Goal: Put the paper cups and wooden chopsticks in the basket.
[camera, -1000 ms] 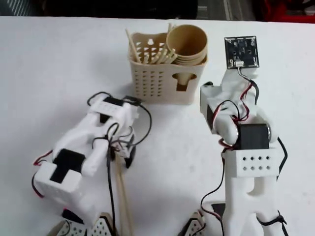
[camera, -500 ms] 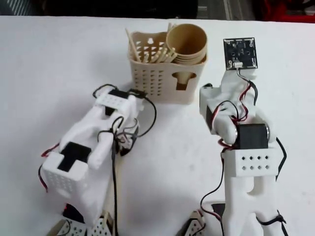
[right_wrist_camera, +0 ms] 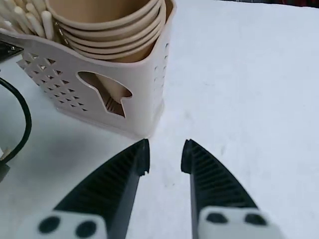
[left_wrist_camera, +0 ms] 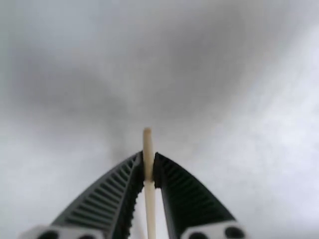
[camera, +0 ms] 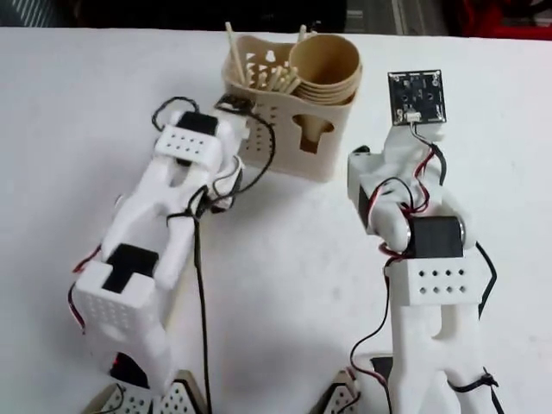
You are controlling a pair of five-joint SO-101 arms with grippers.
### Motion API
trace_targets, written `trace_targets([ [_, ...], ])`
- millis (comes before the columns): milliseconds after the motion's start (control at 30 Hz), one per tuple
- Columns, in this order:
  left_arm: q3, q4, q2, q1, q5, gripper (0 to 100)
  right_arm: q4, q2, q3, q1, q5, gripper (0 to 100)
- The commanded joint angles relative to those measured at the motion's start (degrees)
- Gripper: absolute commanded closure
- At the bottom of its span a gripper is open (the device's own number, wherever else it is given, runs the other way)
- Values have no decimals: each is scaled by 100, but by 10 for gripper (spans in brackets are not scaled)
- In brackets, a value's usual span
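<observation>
Your left gripper was clenched on a pale wooden chopstick, its arm beside the beige perforated plastic basket that held the stacked tan paper cups and other wooden sticks, while your right gripper rested parted and empty near the basket's corner on the white table.
</observation>
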Motion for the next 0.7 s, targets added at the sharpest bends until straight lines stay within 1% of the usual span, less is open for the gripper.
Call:
trace_targets([
  [0, -466, 343, -84, -66, 0, 977, -84, -171, -35, 57, -35, 882],
  [300, -545, 1020, -84, -75, -9, 977, -84, -171, -35, 57, -44, 882],
  [567, -554, 1415, -92, -541, -18, 977, -84, -171, -35, 57, -44, 882],
  [667, -554, 1503, -92, -602, -123, 977, -92, -171, -35, 57, -35, 882],
])
